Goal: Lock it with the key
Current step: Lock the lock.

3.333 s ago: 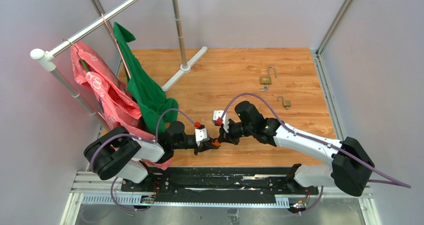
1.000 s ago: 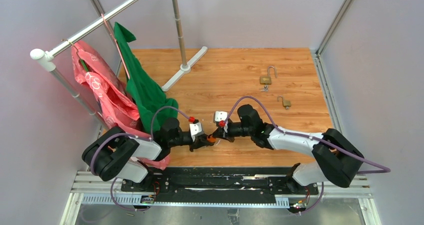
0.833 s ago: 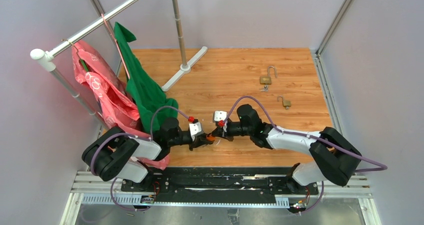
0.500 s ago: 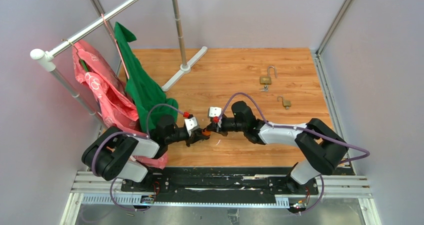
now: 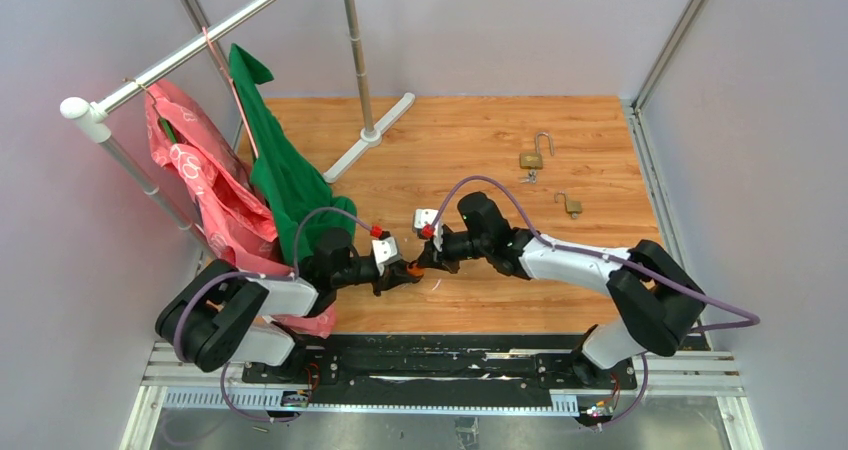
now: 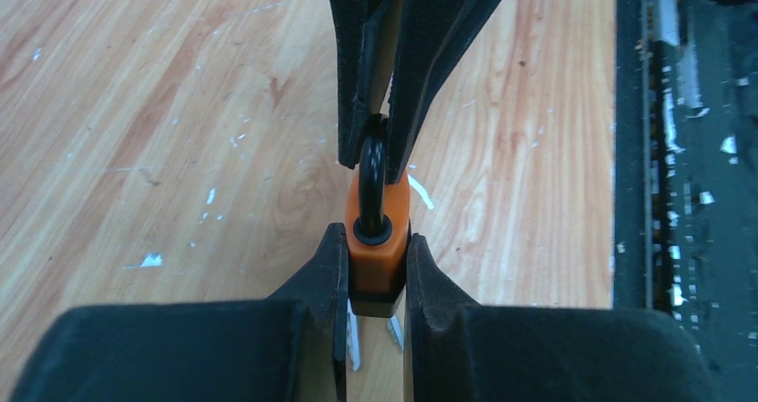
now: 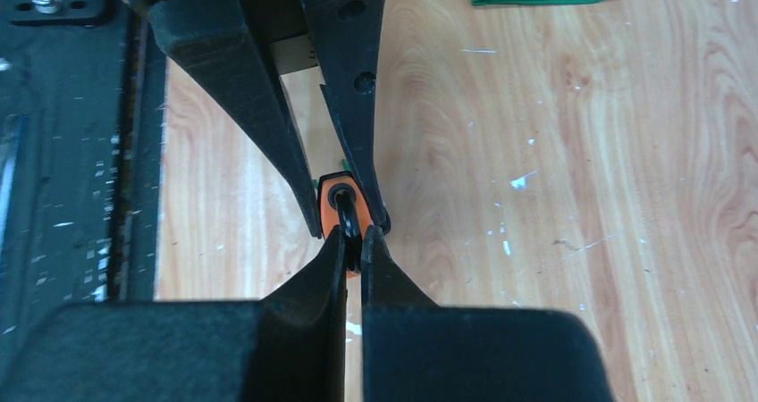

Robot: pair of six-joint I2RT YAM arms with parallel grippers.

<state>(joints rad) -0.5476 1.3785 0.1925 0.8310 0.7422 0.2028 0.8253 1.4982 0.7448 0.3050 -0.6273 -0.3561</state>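
Note:
A small orange padlock (image 5: 413,267) hangs above the wooden table between my two grippers. My left gripper (image 6: 375,238) is shut on the padlock's orange body (image 6: 378,257). Under the body, between the left fingers, pale marks on the table top show. My right gripper (image 7: 354,238) is shut on the black shackle (image 7: 348,216), which loops out of the orange body (image 7: 332,195). In the left wrist view the right fingers (image 6: 435,54) come in from the top and pinch the shackle (image 6: 373,174). The two grippers meet tip to tip in the top view.
Two brass padlocks (image 5: 531,159) (image 5: 570,205) with open shackles lie far right, small keys (image 5: 528,177) beside one. A clothes rack's base (image 5: 370,135) stands at the back, with a green cloth (image 5: 285,175) and a pink bag (image 5: 200,185) hanging at the left. A black rail (image 5: 430,355) runs along the near edge.
Both grippers have moved together to the left and slightly away from the near edge, carrying the orange padlock. Neither grip has changed.

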